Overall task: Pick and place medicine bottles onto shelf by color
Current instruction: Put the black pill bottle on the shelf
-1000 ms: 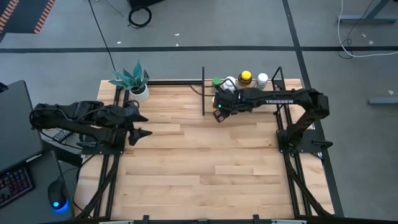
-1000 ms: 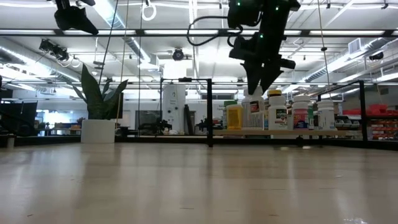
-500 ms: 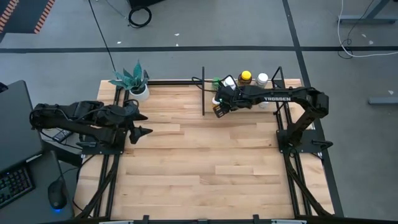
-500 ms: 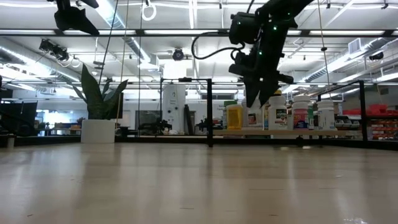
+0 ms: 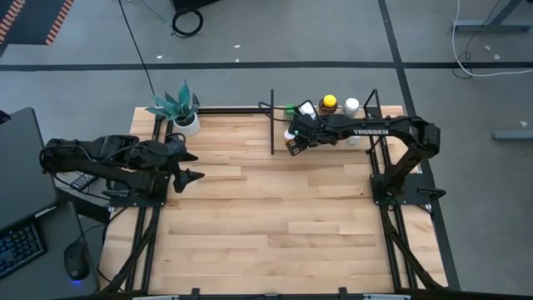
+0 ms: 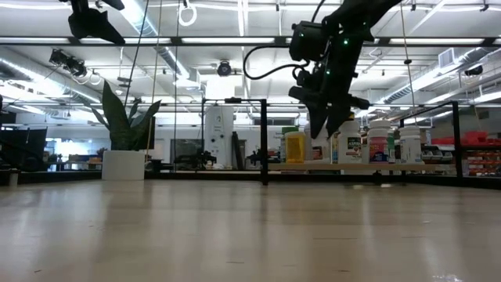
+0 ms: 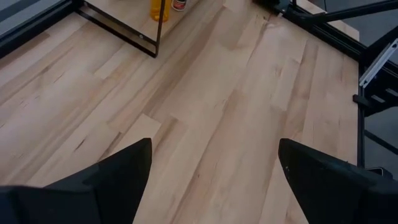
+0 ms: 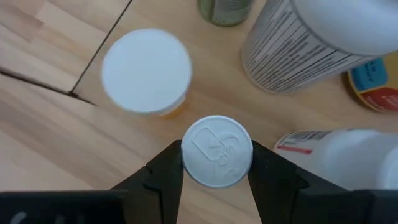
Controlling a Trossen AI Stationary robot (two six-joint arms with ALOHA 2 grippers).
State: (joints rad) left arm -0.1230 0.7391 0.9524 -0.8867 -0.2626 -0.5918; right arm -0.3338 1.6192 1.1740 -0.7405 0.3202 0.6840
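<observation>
Down between our right gripper's (image 8: 217, 163) two dark fingers (image 8: 166, 174) we see a white-capped bottle (image 8: 217, 151), its round embossed cap facing the wrist camera; the fingers sit against the cap's two sides, pinching it. From above, that gripper (image 5: 293, 143) hangs over the left end of the shelf (image 5: 350, 143), near its black front upright (image 5: 272, 125). At table height it (image 6: 321, 129) points downward just in front of the row of bottles standing on the shelf board (image 6: 360, 166).

Around the held bottle, the right wrist view shows its neighbours on the light wood. A bottle with a plain white cap and an amber body (image 8: 147, 71) stands just beside it. A large white bottle with printed black lines (image 8: 311, 46) stands near, a green-bodied bottle (image 8: 225, 9) is cut off at the picture's edge, and another white bottle (image 8: 336, 155) lies close on the far side of the gripper. From overhead we can also pick out a yellow-capped bottle (image 5: 329, 103) and a white-capped one (image 5: 351, 106) farther along the shelf.

Our left gripper (image 5: 190, 167) waits well apart, over the table's (image 5: 275, 217) left side near the potted plant (image 5: 176, 108), its fingers (image 7: 112, 180) spread wide over bare wood.
</observation>
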